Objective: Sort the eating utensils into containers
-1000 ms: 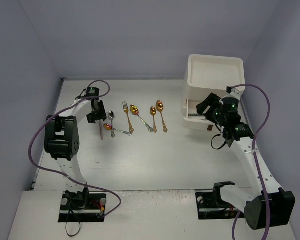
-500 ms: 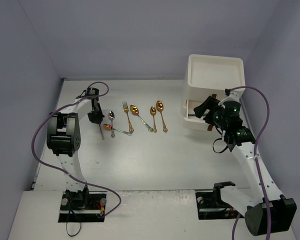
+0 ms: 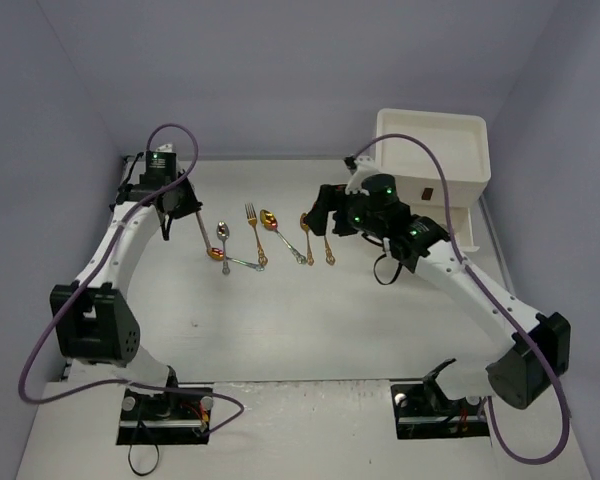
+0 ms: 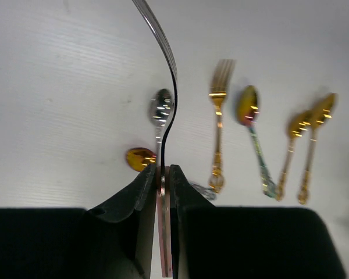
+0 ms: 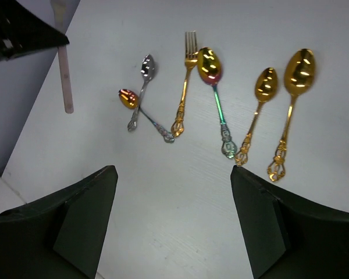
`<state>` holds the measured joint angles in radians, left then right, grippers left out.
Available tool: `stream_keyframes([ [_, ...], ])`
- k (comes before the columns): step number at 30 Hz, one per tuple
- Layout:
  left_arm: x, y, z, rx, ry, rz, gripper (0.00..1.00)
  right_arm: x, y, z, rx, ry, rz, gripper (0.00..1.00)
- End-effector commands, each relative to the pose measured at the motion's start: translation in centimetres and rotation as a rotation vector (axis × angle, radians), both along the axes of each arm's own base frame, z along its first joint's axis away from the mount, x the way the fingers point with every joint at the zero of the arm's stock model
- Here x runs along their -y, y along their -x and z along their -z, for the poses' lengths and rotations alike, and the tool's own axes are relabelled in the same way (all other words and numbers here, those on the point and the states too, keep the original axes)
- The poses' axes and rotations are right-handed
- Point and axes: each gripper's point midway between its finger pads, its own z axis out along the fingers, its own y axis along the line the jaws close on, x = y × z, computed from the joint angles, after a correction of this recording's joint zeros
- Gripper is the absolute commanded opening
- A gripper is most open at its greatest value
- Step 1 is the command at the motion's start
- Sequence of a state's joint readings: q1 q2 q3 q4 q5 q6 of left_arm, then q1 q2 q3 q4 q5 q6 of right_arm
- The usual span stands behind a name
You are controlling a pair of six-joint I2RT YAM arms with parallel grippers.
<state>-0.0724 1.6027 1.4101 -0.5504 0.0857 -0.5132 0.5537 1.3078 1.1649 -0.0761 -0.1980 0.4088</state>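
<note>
One utensil is clamped by its pinkish handle in the left gripper and held off the table. Five spoons and a fork lie on the table, most of them to the left of and well below the right gripper, whose jaws are spread with nothing between them. The cabinet stands to its right; its contents cannot be seen. Most of the sorting is judged undone.
</note>
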Motion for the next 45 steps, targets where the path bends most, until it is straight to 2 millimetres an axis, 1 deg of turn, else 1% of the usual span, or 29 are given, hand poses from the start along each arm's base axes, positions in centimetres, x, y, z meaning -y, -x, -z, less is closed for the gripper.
stream_keyframes([
  [1,5.3,1.8,-8.2,0.198,0.169,0.109,0.00,-6.4,0.1,-3.8,0.117,-0.023,-0.140,0.76],
  [2,6.3,2.3,-9.5,0.232,0.201,0.129,0.00,-7.9,0.5,-3.8,0.116,-0.023,-0.171,0.76],
  [3,7.1,3.0,-10.1,0.244,0.217,0.149,0.00,-8.4,0.2,-4.1,0.122,-0.028,-0.175,0.76],
  [5,9.4,4.1,-12.1,0.301,0.255,0.215,0.00,-11.0,1.2,-5.0,0.139,-0.036,-0.228,0.76],
  [6,10.0,4.7,-12.8,0.318,0.272,0.233,0.00,-11.7,1.3,-5.7,0.153,-0.044,-0.237,0.76],
  [8,11.9,5.9,-14.1,0.348,0.307,0.289,0.00,-13.2,1.5,-5.5,0.156,-0.036,-0.263,0.76],
  [9,12.3,6.4,-14.5,0.355,0.319,0.300,0.00,-14.0,1.9,-5.8,0.165,-0.037,-0.277,0.76],
  [11,12.9,7.1,-15.3,0.377,0.348,0.315,0.00,-14.4,1.9,-5.4,0.163,-0.030,-0.284,0.76],
  [13,13.7,8.2,-16.0,0.401,0.393,0.333,0.00,-15.5,2.0,-6.2,0.192,-0.056,-0.296,0.75],
  [18,14.3,9.7,-16.3,0.425,0.466,0.336,0.00,-16.6,2.6,-6.9,0.209,-0.085,-0.311,0.72],
  [24,14.8,10.7,-16.7,0.445,0.492,0.356,0.00,-17.2,3.2,-6.4,0.200,-0.084,-0.318,0.64],
  [28,15.0,11.1,-16.6,0.440,0.499,0.363,0.00,-17.4,3.6,-6.1,0.201,-0.080,-0.315,0.55],
  [30,15.2,11.2,-16.4,0.439,0.500,0.368,0.00,-17.3,3.6,-5.9,0.199,-0.078,-0.309,0.47],
  [32,15.4,11.3,-16.3,0.437,0.500,0.376,0.00,-17.2,3.7,-5.9,0.201,-0.077,-0.297,0.37],
  [35,15.3,11.5,-15.7,0.429,0.485,0.380,0.00,-16.5,3.6,-6.0,0.212,-0.071,-0.263,0.15],
  [37,15.1,11.6,-15.1,0.424,0.466,0.381,0.00,-15.9,3.5,-5.6,0.214,-0.059,-0.241,0.04],
  [38,15.0,11.6,-14.7,0.420,0.452,0.379,0.00,-15.6,3.5,-5.6,0.216,-0.055,-0.232,0.00],
  [40,14.6,11.7,-14.2,0.413,0.418,0.380,0.00,-15.1,3.5,-5.7,0.217,-0.055,-0.215,0.00],
  [41,14.4,11.8,-14.1,0.412,0.399,0.384,0.02,-14.8,3.4,-5.6,0.215,-0.054,-0.199,0.00],
  [42,14.1,11.9,-14.0,0.412,0.377,0.392,0.06,-14.3,3.3,-5.5,0.213,-0.052,-0.176,0.00],
  [45,13.2,12.3,-13.9,0.415,0.320,0.386,0.37,-13.0,3.2,-4.1,0.188,-0.034,-0.113,0.00],
])
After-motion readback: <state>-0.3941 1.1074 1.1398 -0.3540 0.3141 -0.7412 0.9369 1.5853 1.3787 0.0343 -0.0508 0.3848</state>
